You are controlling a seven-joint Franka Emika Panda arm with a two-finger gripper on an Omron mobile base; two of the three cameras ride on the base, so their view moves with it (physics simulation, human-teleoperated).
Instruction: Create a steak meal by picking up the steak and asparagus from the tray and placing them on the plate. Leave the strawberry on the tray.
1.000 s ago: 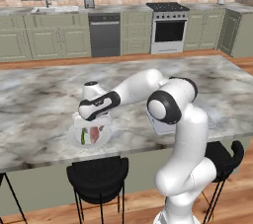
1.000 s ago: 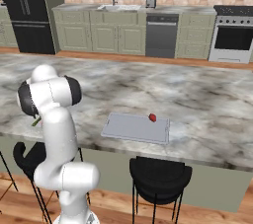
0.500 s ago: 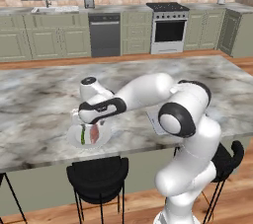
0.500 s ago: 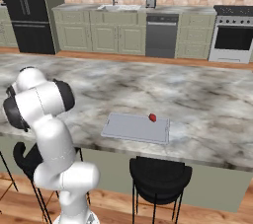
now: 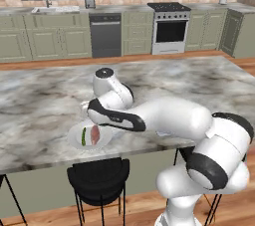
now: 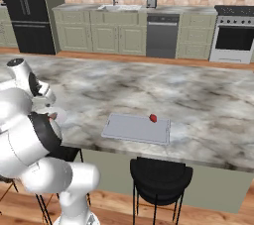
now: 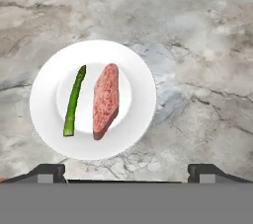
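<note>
Steak (image 7: 105, 100) and asparagus (image 7: 74, 101) are lying side by side in the well of the white plate (image 7: 139, 77), close together and roughly parallel, on the marbled counter (image 7: 207, 70) near its front edge. The gripper (image 7: 126, 171) is hanging above the plate with its fingers (image 7: 49, 171) spread wide apart, gripping nothing. Farther along the counter the grey tray (image 6: 130, 130) is sitting well apart from the plate, and the strawberry (image 6: 153, 118) is resting on it near its back edge.
</note>
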